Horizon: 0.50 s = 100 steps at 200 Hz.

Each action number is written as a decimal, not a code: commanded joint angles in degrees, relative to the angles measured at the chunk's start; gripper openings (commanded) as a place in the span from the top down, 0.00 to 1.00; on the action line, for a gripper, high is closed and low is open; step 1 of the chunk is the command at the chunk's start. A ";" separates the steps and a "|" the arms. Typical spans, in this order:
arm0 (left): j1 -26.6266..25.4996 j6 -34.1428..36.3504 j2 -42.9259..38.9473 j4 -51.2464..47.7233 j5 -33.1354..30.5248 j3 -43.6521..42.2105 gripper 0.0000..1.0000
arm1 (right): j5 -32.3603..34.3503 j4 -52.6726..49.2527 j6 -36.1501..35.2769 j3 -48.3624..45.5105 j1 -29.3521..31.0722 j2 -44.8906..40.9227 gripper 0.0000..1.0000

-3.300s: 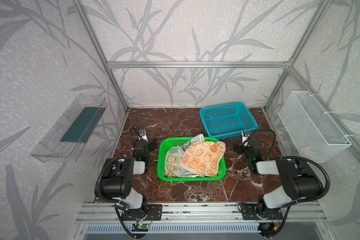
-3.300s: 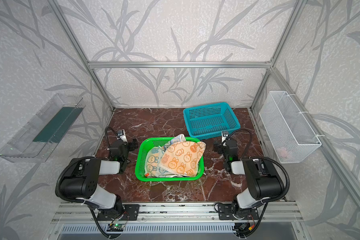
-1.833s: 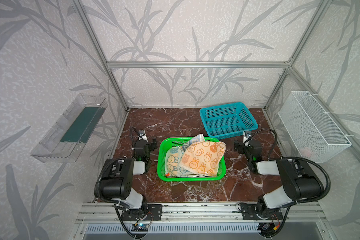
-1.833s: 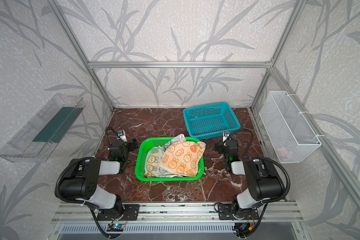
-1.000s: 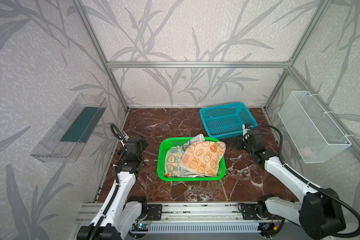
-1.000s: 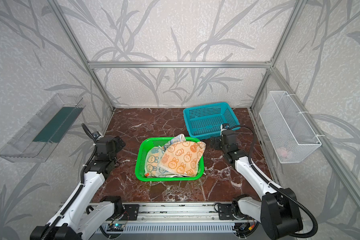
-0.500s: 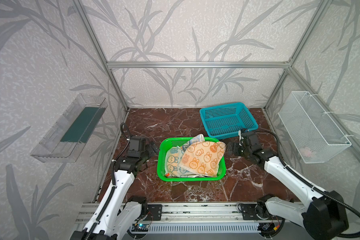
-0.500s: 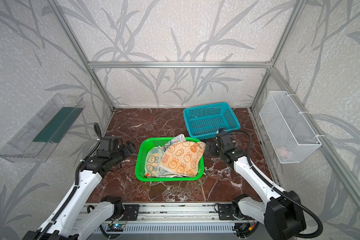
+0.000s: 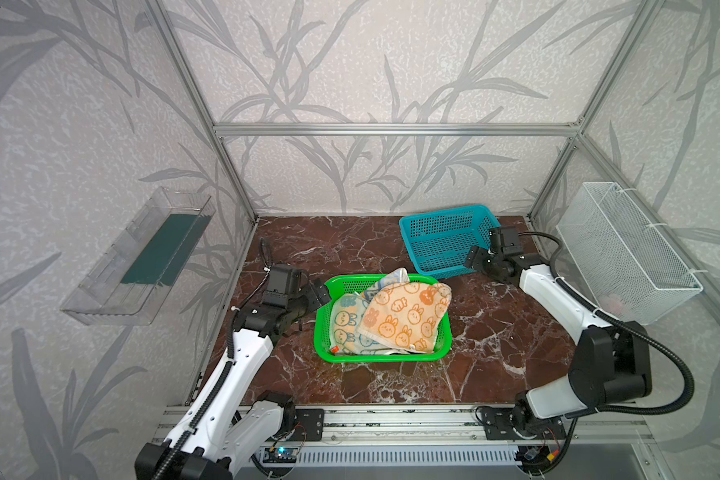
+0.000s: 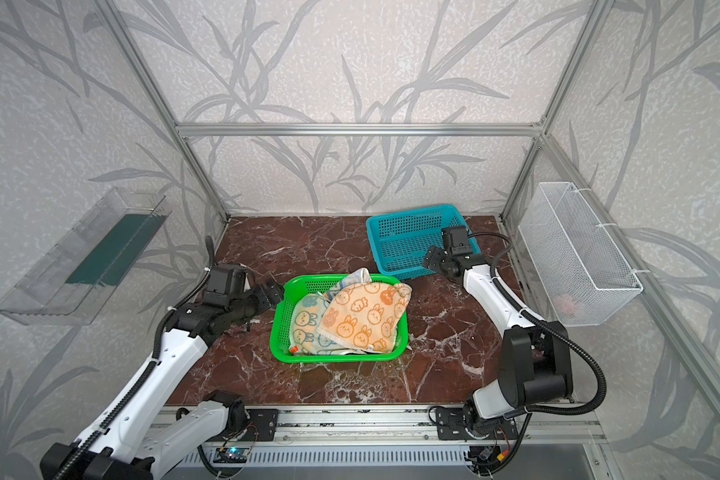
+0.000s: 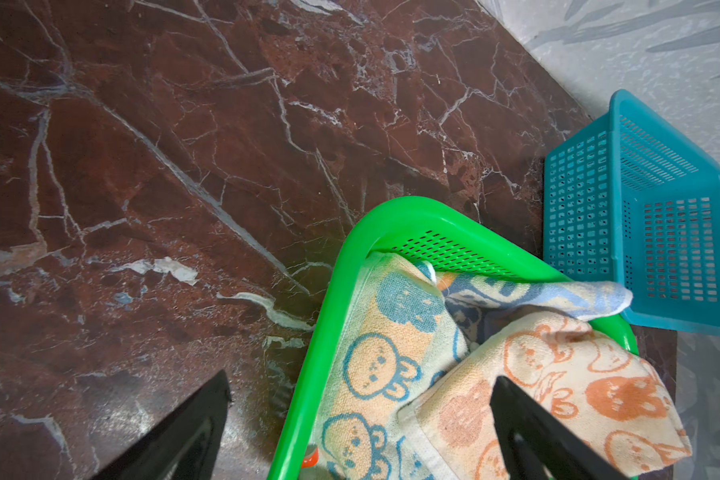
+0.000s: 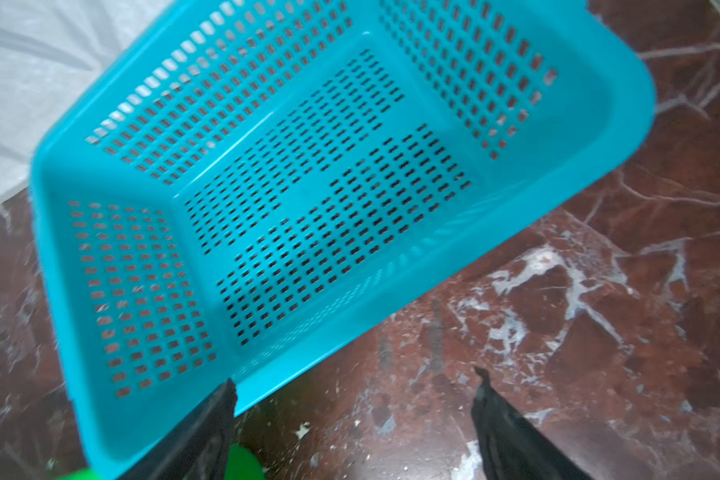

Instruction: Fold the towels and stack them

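Note:
Several towels lie crumpled in the green basket (image 9: 320,332). A peach-orange bunny towel (image 9: 404,318) lies on top, over a cream-and-blue towel (image 9: 344,322); both top views show them. My left gripper (image 9: 321,289) is open over the basket's far left corner. In the left wrist view its jaws straddle the green rim (image 11: 308,374), one finger over the peach towel (image 11: 578,386), beside the cream-and-blue towel (image 11: 375,332). My right gripper (image 9: 474,257) is open and empty at the front edge of the blue basket (image 9: 445,237), above bare marble.
The blue basket (image 12: 308,187) is empty and stands at the back right of the marble table (image 9: 350,249). A white wire basket (image 9: 624,249) hangs on the right wall, a clear tray (image 9: 142,257) on the left wall. Aluminium frame posts stand at the corners.
Both arms have unfolded from rest at the front. My left gripper has moved right to the green basket's corner. My right gripper has moved back to the blue basket's front edge.

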 commanded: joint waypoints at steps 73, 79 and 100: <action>-0.34 3.22 3.75 -0.09 2.45 2.77 0.01 | -9.50 2.52 9.49 2.33 -0.50 9.35 0.29; -0.34 3.23 3.95 0.04 2.49 2.71 0.01 | -9.51 2.84 10.12 2.34 -0.19 9.35 0.29; -0.34 3.15 4.30 0.21 2.91 2.63 0.01 | -10.36 3.74 11.86 3.13 0.44 11.54 0.33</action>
